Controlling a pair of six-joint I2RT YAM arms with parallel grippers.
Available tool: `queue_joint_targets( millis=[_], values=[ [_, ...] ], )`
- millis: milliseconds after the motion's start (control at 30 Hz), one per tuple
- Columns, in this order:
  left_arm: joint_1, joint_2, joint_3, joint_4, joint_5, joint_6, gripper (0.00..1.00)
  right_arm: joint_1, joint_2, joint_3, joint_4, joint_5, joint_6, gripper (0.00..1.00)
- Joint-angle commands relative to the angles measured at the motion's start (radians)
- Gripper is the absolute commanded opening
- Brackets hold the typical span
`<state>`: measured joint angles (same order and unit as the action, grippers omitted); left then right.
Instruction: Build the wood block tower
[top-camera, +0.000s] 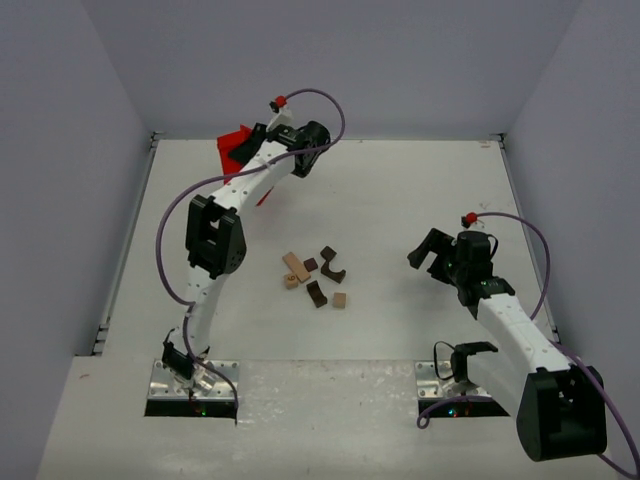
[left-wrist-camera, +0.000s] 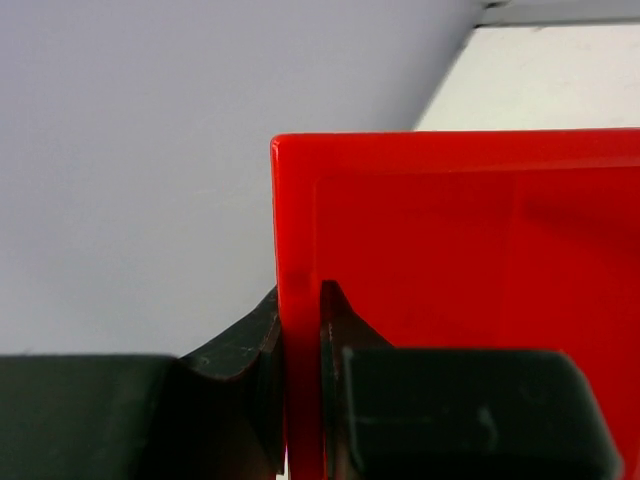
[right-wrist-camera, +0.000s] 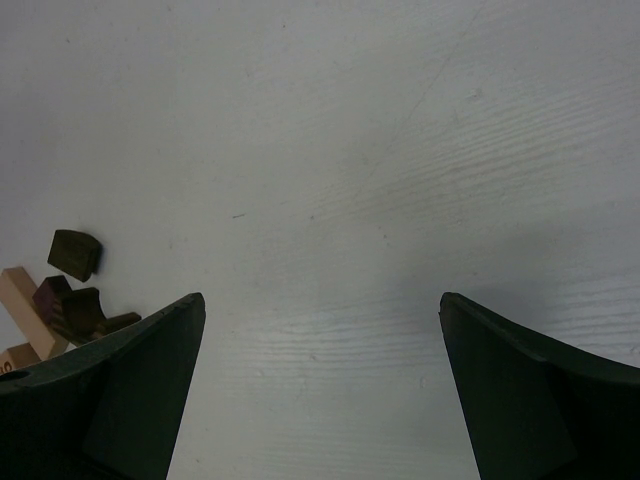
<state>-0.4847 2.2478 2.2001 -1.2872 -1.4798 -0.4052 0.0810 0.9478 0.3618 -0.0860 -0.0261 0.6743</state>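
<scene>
Pinching left claw (top-camera: 245, 148): pressed together on one wall of the red bin (left-wrist-camera: 450, 250), with one of its fingers (left-wrist-camera: 240, 350) on each face of that wall.
Red bin: held at the left claw's tip and apparently tilted in the top view; only its rim and one inner face show in the wrist view.
Right claw (right-wrist-camera: 320, 380): spread wide with nothing between its jaws, hanging over bare table (right-wrist-camera: 350, 150).
Wood blocks (top-camera: 315, 278): a loose scatter of tan and dark brown pieces lying flat on the table, none stacked.
Blocks relative to left claw: well apart from it, back toward that arm's base.
Blocks relative to right claw: off to its left, outside the jaws and touching neither finger; the wrist view shows only the edge of the scatter.
</scene>
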Motion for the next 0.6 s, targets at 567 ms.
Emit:
queue_joint_targets(
  millis=[567],
  values=[
    [0.435, -0.746, -1.004, 1.104, 1.203, -0.165, 0.00, -0.001, -0.006, 0.043, 0.004, 0.015, -0.004, 0.99]
  ],
)
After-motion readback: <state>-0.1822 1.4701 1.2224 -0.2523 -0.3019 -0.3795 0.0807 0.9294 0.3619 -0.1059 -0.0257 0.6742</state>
